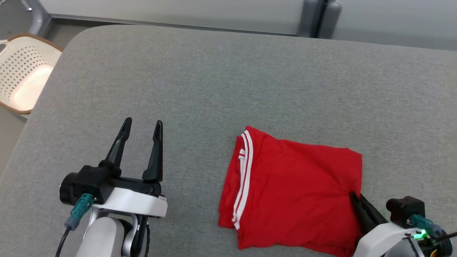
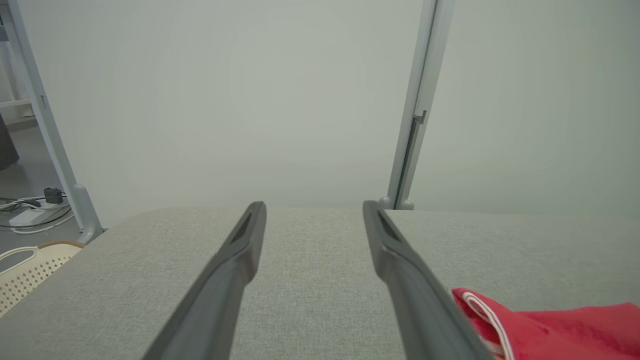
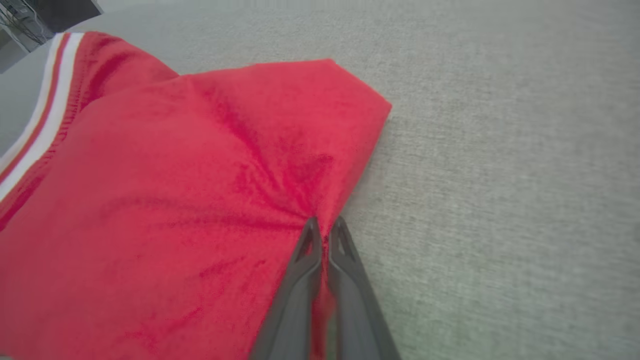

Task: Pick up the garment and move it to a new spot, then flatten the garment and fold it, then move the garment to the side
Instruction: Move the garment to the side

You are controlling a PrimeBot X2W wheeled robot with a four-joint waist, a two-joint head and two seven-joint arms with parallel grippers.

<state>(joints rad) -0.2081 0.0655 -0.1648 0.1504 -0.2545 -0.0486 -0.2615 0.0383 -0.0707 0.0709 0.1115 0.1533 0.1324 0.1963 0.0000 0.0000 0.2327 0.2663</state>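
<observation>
The robot's right end effector [image 3: 320,226] is pinching the near right edge of a folded red garment [image 1: 296,185], its two dark fingers [image 3: 297,285] pressed together with a fold of the cloth caught between them. The garment is lying on the near right part of a grey, cloth-covered table [image 1: 228,78]. It is folded into a rough rectangle, with white stripes [image 1: 244,175] running along its left edge and small creases spreading from the pinched spot. To the left, well apart from the garment, the left end effector [image 1: 143,122] is hovering over bare table with its fingers spread wide and nothing between them, pointing toward the far edge. Past the table's rounded far left corner, a cream perforated basket [image 1: 25,71] with a brown rim is sitting beside the table. Farther back, pale grey wall panels [image 2: 250,100] are standing behind the table, split by a grey upright post [image 2: 422,100], and cables [image 2: 30,210] are trailing across the floor at the far left.
</observation>
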